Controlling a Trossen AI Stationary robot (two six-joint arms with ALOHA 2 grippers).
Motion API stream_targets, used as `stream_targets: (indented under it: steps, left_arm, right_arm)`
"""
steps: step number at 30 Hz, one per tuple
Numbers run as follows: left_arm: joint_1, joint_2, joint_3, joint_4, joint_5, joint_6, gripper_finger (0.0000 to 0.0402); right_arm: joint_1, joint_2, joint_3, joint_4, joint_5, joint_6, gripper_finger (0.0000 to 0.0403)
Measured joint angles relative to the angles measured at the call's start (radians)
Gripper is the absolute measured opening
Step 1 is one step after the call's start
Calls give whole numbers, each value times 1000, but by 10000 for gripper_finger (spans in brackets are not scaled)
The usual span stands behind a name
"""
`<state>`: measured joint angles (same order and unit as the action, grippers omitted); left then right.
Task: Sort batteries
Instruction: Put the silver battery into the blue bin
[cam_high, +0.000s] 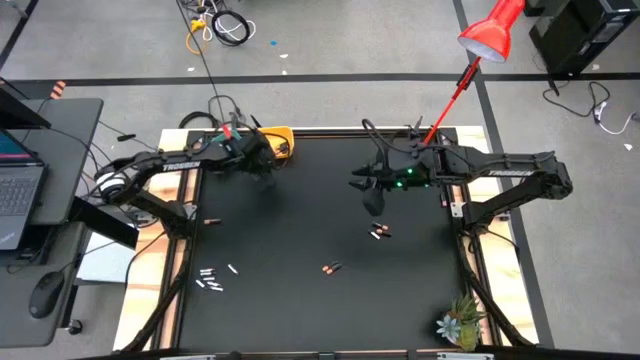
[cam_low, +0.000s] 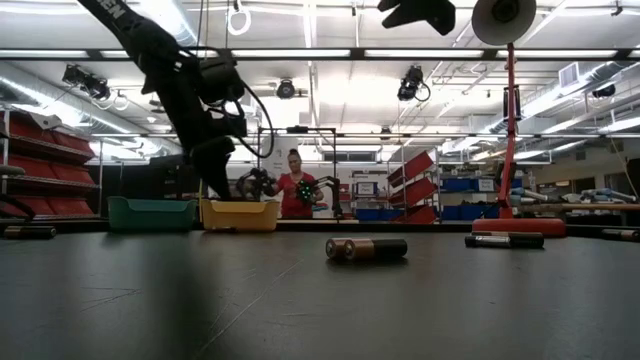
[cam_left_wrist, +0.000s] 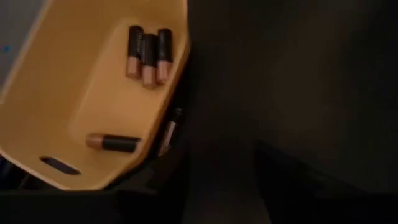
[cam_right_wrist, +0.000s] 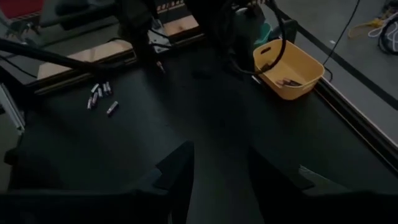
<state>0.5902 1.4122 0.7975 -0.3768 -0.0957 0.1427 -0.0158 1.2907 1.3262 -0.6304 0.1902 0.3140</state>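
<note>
- Left gripper (cam_high: 268, 160) hangs beside the yellow bowl (cam_left_wrist: 74, 93) at the tabletop's (cam_high: 300, 230) far edge; how far it is open I cannot tell.
- Four dark batteries (cam_left_wrist: 148, 48) lie in that bowl.
- Right gripper (cam_right_wrist: 217, 180), parted and empty, hovers mid-tabletop above loose batteries (cam_high: 379, 232).

The room is lit brightly by ceiling strip lights (cam_low: 300, 52), with glare seen in the low view. The black table (cam_high: 300, 220) is rendered dim, and both wrist views are dark and slightly blurred.
</note>
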Motion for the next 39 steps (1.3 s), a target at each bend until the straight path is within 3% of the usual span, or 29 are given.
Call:
stream_targets:
  steps: [9, 18, 39]
  left_arm:
    - [40, 56, 0, 8, 66, 77, 178]
    - [38, 127, -1, 27, -62, 90, 177]
    - [39, 208, -1, 141, -172, 50, 177]
  right_arm:
    - [-1, 0, 0, 9, 3, -22, 158]
    - [-14, 0, 0, 16, 8, -29, 158]
    - [-14, 0, 0, 39, 8, -29, 158]
